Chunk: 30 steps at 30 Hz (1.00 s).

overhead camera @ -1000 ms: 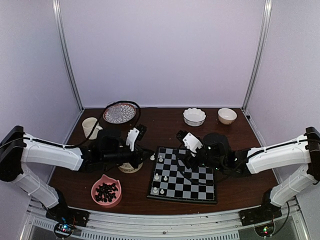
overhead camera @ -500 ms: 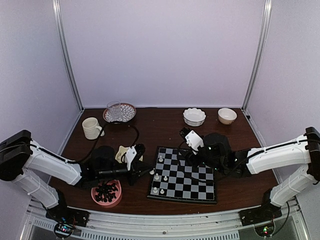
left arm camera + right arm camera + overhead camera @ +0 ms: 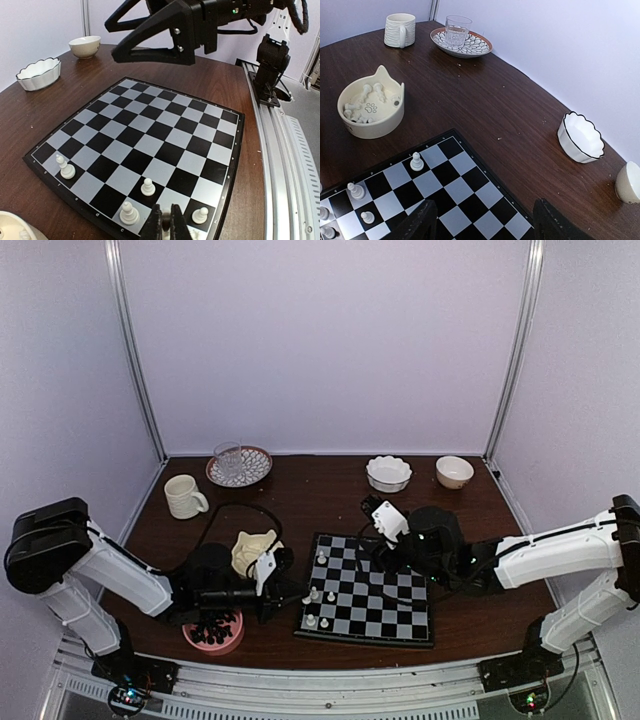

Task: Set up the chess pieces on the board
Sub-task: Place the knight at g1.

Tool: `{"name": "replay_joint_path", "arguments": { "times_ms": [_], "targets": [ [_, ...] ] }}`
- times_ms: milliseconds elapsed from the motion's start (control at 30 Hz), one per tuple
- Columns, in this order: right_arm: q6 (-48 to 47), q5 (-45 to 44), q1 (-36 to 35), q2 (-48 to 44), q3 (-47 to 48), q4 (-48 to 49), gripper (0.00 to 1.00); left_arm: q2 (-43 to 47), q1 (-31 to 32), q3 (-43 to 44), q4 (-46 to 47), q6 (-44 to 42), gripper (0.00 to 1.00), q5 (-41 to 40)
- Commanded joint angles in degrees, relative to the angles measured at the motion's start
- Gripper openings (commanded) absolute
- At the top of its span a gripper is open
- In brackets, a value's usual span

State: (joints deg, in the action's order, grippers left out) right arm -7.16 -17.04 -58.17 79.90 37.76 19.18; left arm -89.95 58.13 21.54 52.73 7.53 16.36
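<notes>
Lilac-walled enclosure, dark wood table [image 3: 300, 490]. The left arm [image 3: 120, 565] lies low along the near-left side, and the right arm [image 3: 550, 545] reaches in from the right over the board's far half. The board [image 3: 375, 605] lies flat at centre-near, between the two arms. A patterned plate [image 3: 470, 47] at far left carries a clear glass [image 3: 457, 30], with a ribbed mug [image 3: 400, 30] beside it. A cream cat-shaped bowl [image 3: 372, 120] just off the board's left edge holds spare white pieces. A pink bowl [image 3: 200, 637] near the left arm holds dark pieces. A scalloped white bowl [image 3: 580, 137] and a small cream bowl [image 3: 629, 182] sit at far right, well apart from the board. The left gripper [image 3: 166, 222] is at the board's near-left corner, fingers closed on a white piece. The right gripper [image 3: 485, 225] hovers above the board, fingers spread wide, gripping nothing. A handful of white chess pieces [image 3: 147, 187] stand upright on the board's left columns, one more is in the left gripper, all others in the bowls.
</notes>
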Motion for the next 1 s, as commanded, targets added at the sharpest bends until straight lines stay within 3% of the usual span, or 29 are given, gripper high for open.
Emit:
{"name": "replay_joint_path", "arguments": {
  "times_ms": [0, 300, 967],
  "targets": [
    [0.6, -1.0, -0.2, -1.5, -1.0, 1.1, 0.69, -1.0, 0.1, 0.4, 3.4, -1.8, 0.00, 2.5],
    [6.7, 0.7, -0.2, -3.3, -0.1, -1.9, 0.68, -0.4, 0.0, 0.4, -2.8, -9.4, 0.00, 5.2],
    [4.4, -0.7, -0.2, -4.2, -2.6, 1.4, 0.69, 2.7, -0.3, -0.1, -8.4, -12.9, 0.00, 4.3]
  ]
}}
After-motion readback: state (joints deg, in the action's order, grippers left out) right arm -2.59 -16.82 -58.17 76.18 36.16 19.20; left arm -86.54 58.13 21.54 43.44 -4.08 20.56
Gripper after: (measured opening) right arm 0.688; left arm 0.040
